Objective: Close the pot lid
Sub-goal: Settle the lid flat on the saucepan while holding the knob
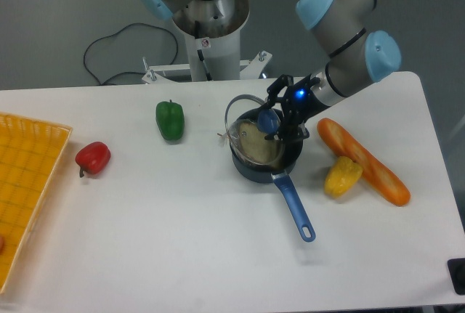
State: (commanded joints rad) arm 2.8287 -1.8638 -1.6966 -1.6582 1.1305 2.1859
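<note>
One fixed camera view covers the scene. One arm reaches in from the upper right, and its claw [275, 118] is closed on the blue knob of the pot lid [247, 133]. The single lid is tilted, its left rim raised above the pot [265, 162] and its lower edge at the pot's opening; it is not seated flat. One pot stands near the middle of the white table [182, 248], its long handle pointing toward the lower right. Vegetables counted: one green pepper [170, 120] left of the pot, one red pepper [93, 157] further left, one yellow pepper [342, 176] right of the pot, touching or just beside one long orange item [362, 160]. One yellow basket [25, 182] sits at the table's left edge.
</note>
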